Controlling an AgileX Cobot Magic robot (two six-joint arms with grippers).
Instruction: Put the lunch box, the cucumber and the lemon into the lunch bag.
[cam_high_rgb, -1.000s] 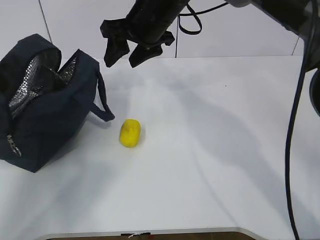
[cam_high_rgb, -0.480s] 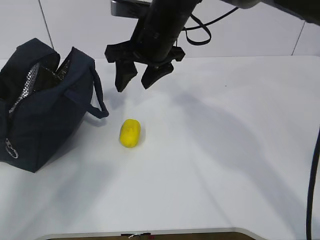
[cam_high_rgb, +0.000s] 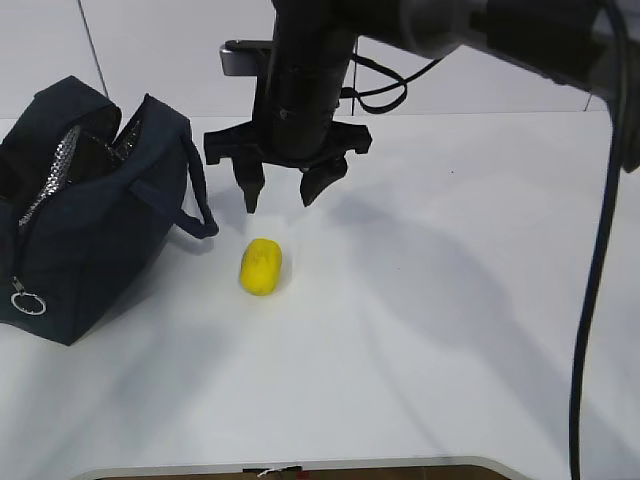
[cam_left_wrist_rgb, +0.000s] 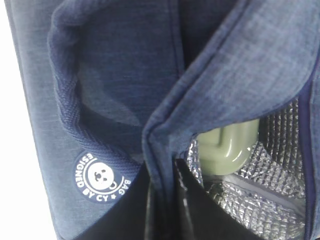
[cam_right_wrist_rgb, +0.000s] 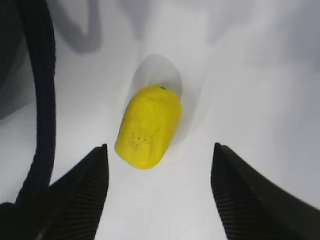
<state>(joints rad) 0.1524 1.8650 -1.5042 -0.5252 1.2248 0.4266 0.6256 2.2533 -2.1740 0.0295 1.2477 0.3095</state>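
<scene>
The yellow lemon (cam_high_rgb: 260, 266) lies on the white table, just right of the navy lunch bag (cam_high_rgb: 90, 230). My right gripper (cam_high_rgb: 277, 198) hangs open slightly behind and above it. In the right wrist view the lemon (cam_right_wrist_rgb: 147, 125) sits just ahead of the wide-apart fingers of the gripper (cam_right_wrist_rgb: 160, 149), untouched. My left gripper (cam_left_wrist_rgb: 161, 169) is shut on the lunch bag's fabric rim (cam_left_wrist_rgb: 165, 135). Inside, against the silvery lining, the sage-green lid of the lunch box (cam_left_wrist_rgb: 227, 145) shows. The cucumber is hidden. The left arm is out of the exterior view.
A loop handle (cam_high_rgb: 200, 205) of the bag droops onto the table close to the lemon, and the handle (cam_right_wrist_rgb: 42, 100) runs beside my right gripper's left finger. The zipper's ring pull (cam_high_rgb: 27, 303) hangs at the bag's front. White table (cam_high_rgb: 450, 300) extends to the right.
My right gripper has come down from high above the bag's side to just over the lemon, still open. The bag's mouth is still open and the ring pull hangs at about the same height.
</scene>
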